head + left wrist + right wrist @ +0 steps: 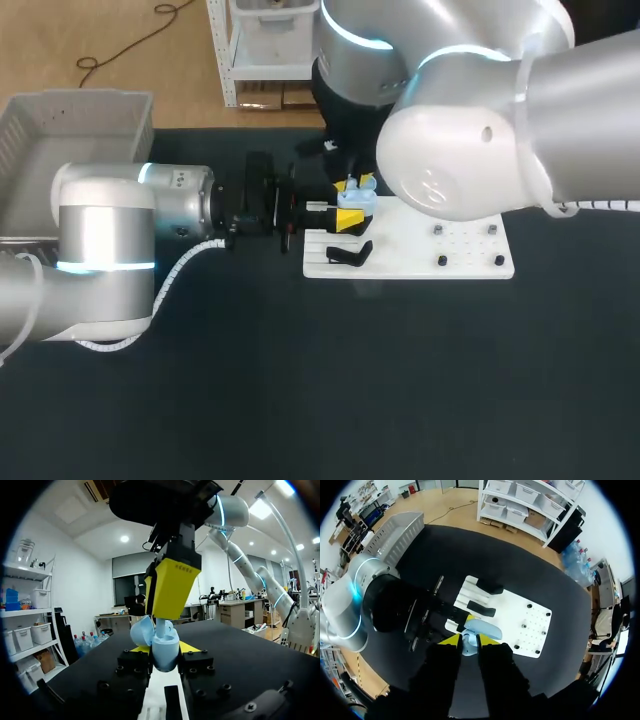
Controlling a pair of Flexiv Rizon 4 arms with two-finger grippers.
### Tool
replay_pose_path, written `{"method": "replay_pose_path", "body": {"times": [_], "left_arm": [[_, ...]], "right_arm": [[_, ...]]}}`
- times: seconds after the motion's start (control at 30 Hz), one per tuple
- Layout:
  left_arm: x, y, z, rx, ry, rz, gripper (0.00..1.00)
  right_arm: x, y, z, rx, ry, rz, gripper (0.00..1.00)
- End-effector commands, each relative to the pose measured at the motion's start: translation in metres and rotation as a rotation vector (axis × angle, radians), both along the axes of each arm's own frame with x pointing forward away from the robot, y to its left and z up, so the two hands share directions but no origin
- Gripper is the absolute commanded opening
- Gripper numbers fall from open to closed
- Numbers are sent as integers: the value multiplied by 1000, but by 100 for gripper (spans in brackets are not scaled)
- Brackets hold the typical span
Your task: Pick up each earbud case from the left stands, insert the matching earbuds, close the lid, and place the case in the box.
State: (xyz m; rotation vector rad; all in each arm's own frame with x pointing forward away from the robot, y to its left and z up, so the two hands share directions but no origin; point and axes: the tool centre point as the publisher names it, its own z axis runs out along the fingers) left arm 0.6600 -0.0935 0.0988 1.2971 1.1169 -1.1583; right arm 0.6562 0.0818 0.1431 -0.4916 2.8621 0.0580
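A light blue earbud case (165,649) sits upright with its lid (142,630) swung open, and my left gripper (165,652) is shut on its body from both sides. In the head view the case (362,201) hangs over the left end of the white board (450,250), with the left gripper (349,219) reaching in from the left. My right gripper (355,184) comes down from above; its yellow fingers (172,587) pinch a small white earbud (161,626) at the case's open top. The right wrist view looks down past its gripper (469,641) onto the case (482,628).
Two black stands (490,586) (481,611) sit on the white board's left part, and small pegs (441,261) stud its right part. A grey basket (60,130) stands at the far left of the black table.
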Motion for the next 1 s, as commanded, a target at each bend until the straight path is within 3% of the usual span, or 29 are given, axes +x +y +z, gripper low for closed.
{"method": "replay_pose_path", "body": {"times": [0.03, 0.97, 1.0], "left_arm": [[-2, 0, -2, -7, -2, 5, 0], [-2, 0, -2, -7, -2, 5, 0], [-2, 0, -2, -7, -2, 5, 0]], "right_arm": [[0, 0, -3, -2, -5, -7, 0], [3, -1, -11, -8, -4, -22, 0], [3, -1, -11, -8, -5, -22, 5]]}}
